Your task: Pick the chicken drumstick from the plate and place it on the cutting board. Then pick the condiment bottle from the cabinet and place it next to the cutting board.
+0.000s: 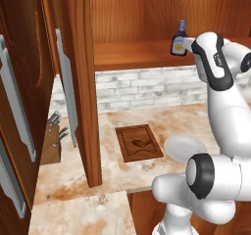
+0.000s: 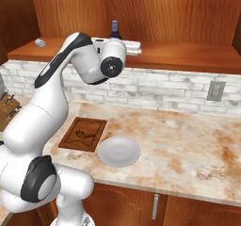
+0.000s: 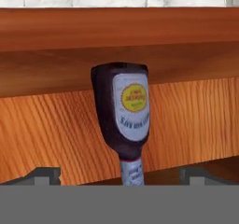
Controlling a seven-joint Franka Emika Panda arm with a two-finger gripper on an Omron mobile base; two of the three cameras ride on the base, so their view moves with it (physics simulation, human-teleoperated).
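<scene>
Hand view: condiment bottle [image 3: 126, 111] centre frame, appears inverted, on cabinet [image 3: 56, 125] shelf between gripper [image 3: 120, 174] tips, jaws wide apart, nothing held. Left base view, centre: drumstick [image 1: 139, 143] on cutting board [image 1: 125, 152], plate [image 1: 177, 146] right, marbled counter [image 1: 122, 175], brick backsplash [image 1: 142, 89].

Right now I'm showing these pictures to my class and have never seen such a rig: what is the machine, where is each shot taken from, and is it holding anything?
It is a white robot arm on a driving base, in a rendered kitchen. Two pictures come from cameras on the base, behind the arm to its left and right. The third looks along the hand and is rolled over, so the condiment bottle appears upside down. The bottle stands on the shelf of the cabinet. The gripper has its fingers spread either side of the bottle's neck, open, holding nothing. On the counter lie the cutting board, with the chicken drumstick already on it, and the plate beside it. A knife block stands further left.
</scene>
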